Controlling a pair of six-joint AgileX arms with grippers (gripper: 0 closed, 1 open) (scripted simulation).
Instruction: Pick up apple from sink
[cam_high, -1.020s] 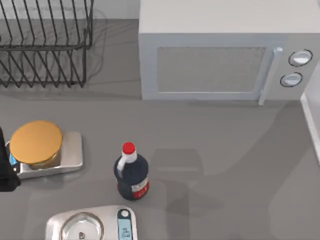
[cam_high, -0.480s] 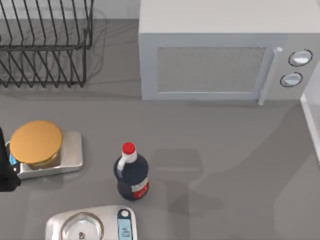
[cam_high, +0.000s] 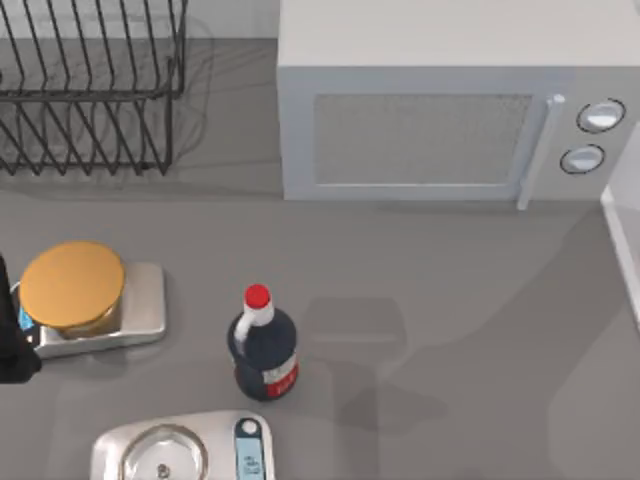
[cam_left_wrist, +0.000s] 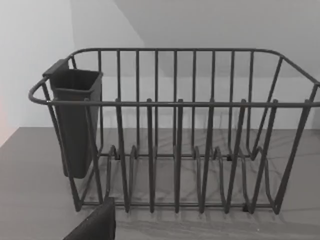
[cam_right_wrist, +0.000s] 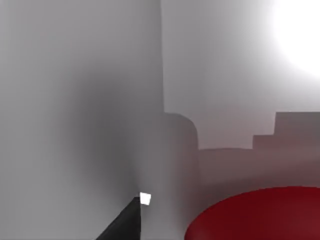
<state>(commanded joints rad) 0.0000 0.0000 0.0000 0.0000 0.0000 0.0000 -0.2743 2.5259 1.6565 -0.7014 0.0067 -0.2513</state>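
Note:
The apple (cam_right_wrist: 260, 215) shows in the right wrist view as a bright-red rounded surface, very close to the camera. A dark part of my right gripper (cam_right_wrist: 125, 222) reaches in just beside it. Pale grey-white walls (cam_right_wrist: 100, 100) rise around them. In the top view a white rim of the sink (cam_high: 625, 225) stands at the table's right edge; its inside is out of view there. My left arm (cam_high: 8, 345) sits parked at the table's left edge, and a dark part of my left gripper (cam_left_wrist: 95, 227) faces the wire dish rack (cam_left_wrist: 175, 130).
The dish rack (cam_high: 90, 90) stands at the back left, with a white microwave (cam_high: 440, 110) at the back middle. A scale with a yellow disc (cam_high: 75, 290) is at the left. A dark bottle with a red cap (cam_high: 263, 345) and a second scale (cam_high: 185, 450) sit near the front.

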